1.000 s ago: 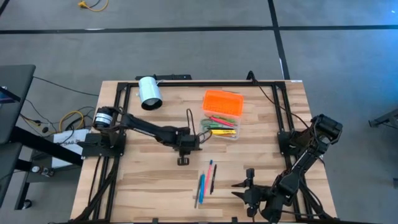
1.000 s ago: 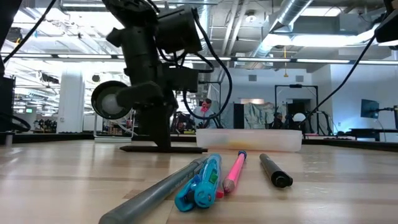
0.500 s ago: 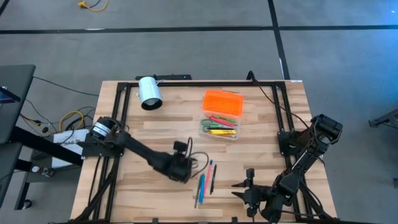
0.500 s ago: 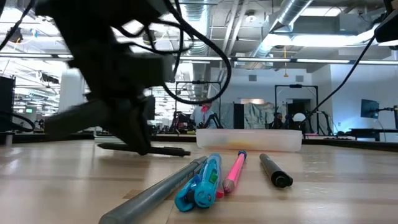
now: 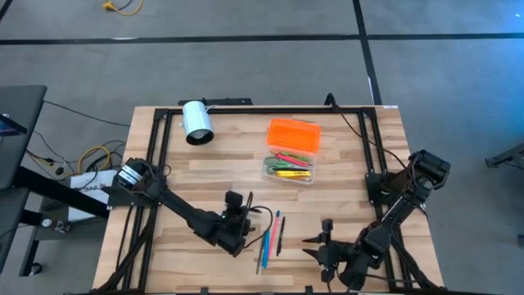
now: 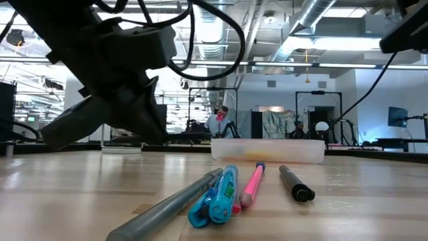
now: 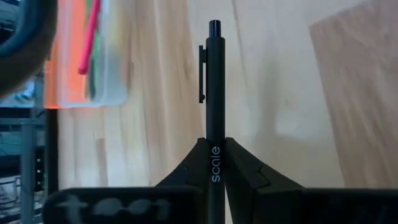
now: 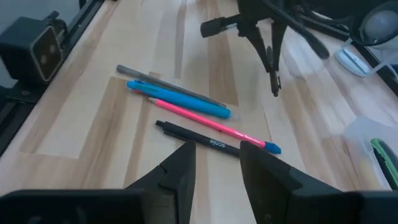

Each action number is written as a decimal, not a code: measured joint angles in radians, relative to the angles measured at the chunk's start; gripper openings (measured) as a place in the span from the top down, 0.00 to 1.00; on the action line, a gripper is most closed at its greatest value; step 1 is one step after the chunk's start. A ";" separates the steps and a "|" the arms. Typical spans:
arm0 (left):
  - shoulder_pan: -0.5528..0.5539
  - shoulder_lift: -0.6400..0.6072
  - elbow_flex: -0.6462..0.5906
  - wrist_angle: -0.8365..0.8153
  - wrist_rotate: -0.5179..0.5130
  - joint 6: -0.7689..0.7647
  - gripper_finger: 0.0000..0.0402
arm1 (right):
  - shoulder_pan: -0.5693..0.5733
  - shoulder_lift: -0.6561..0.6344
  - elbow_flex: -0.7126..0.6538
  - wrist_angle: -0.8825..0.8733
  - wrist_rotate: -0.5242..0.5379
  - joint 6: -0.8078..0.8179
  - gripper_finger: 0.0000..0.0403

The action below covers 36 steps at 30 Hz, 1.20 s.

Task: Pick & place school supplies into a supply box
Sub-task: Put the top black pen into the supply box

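Left end effector (image 7: 214,163) clamped on black pen (image 7: 214,93), pen jutting forward, supply box (image 5: 292,151) well apart

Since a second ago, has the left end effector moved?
Yes. The left end effector, shut on a black pen, has moved away from the box toward the table's near edge, beside the loose pens.

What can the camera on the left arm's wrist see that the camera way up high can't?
Only the left wrist view shows the left gripper shut on a black pen and the word printed on it. Only the high view shows the whole table, the white cylinder, the loose pens and the right gripper, open and waiting. Both show the supply box with its orange lid.
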 joint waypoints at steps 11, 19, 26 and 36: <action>0.092 -0.002 0.002 0.294 -0.078 0.217 0.97 | -0.012 0.000 0.000 -0.008 0.000 -0.006 0.71; 0.261 -0.004 0.003 0.578 0.001 0.447 0.96 | -0.012 0.000 0.000 -0.024 0.000 -0.006 0.71; 0.434 -0.004 0.003 0.724 0.256 0.484 0.96 | -0.009 0.000 0.000 -0.034 0.000 -0.006 0.71; 0.555 -0.004 0.004 0.819 0.439 0.450 0.96 | -0.008 0.000 0.000 -0.063 0.000 -0.006 0.71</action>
